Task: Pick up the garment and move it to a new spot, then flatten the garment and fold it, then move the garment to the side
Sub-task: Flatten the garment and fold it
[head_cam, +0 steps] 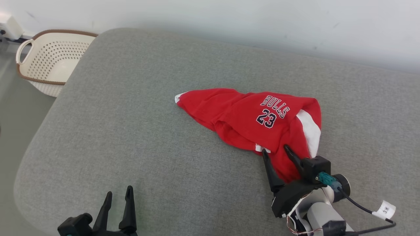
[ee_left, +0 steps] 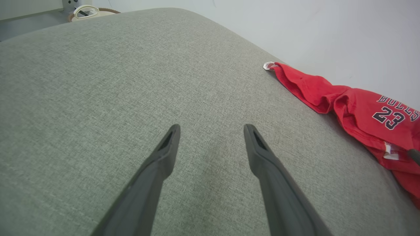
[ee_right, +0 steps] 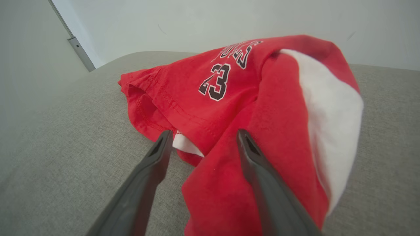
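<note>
Here, on a wide grey cushion [head_cam: 131, 131], a red garment [head_cam: 236, 118], crumpled into a loose wedge right of centre. Narrow end, tipped with white trim, pointing toward the left; bulkier end, with a white panel, at the right. Printed on top in dark letters: "BULLS" over "23".

Right at the near edge of the cloth, the right gripper [head_cam: 275, 148], jaws released and standing wide, nothing pinched between them. From the right wrist view, one finger over the red fabric, the other tip beside the hem and a small white tag [ee_right: 186, 146]. Touching the cloth or just above it: cannot tell.

Well apart from the garment, at the lower left of the head view, the left gripper [head_cam: 119, 190], jaws likewise released and empty, over bare grey upholstery.

Past the far left corner of the cushion, a cream perforated basket [head_cam: 49, 52] with a brown rim. Behind it all, a pale wall [head_cam: 229, 19].
</note>
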